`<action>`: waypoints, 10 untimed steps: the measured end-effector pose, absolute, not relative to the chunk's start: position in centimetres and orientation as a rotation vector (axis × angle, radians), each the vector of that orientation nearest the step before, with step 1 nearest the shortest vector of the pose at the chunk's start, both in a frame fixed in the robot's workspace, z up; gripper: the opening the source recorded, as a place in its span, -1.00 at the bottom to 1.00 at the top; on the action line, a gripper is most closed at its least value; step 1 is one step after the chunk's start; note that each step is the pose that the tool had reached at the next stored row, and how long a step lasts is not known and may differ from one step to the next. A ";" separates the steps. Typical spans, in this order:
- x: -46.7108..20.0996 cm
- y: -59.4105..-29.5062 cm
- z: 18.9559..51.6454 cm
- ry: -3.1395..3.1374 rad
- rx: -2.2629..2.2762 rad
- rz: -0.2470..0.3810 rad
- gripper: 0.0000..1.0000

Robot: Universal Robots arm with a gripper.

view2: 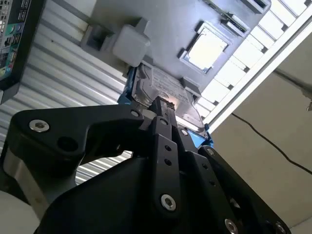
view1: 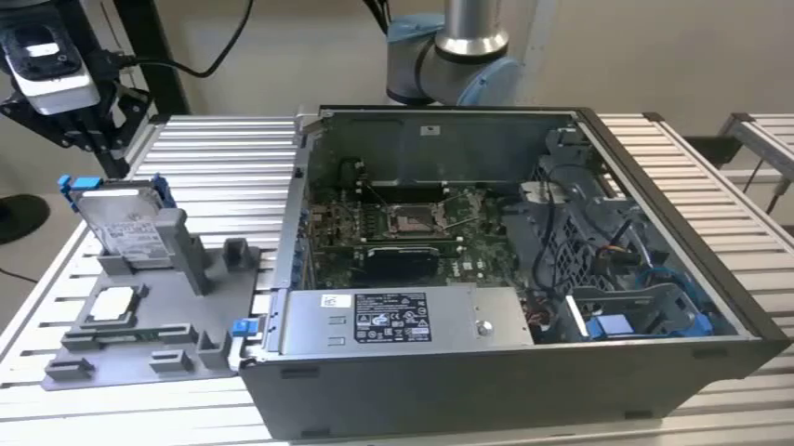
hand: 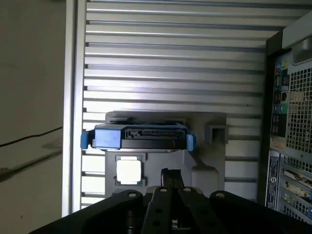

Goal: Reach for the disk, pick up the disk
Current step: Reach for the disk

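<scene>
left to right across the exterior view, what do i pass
disk standing in its grey holder → power supply box at the case's front → blue drive caddy inside the case

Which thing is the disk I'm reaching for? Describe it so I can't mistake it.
Beside the open computer case, on the exterior view's left, a grey stand sits on the slatted table. The disk stands on edge in it: silver-grey, white-labelled and blue-framed, unlike the small square chip lying flat on the same stand.
</scene>
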State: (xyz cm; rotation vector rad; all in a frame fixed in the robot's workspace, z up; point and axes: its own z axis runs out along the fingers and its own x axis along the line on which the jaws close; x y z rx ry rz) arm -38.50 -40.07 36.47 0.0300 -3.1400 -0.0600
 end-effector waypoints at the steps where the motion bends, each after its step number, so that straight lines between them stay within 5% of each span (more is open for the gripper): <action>1: -38.5 -40.1 36.5 -3.140 0.030 -0.060 -1.00; 10: -39.9 -39.7 36.5 -3.140 0.030 -0.060 -1.00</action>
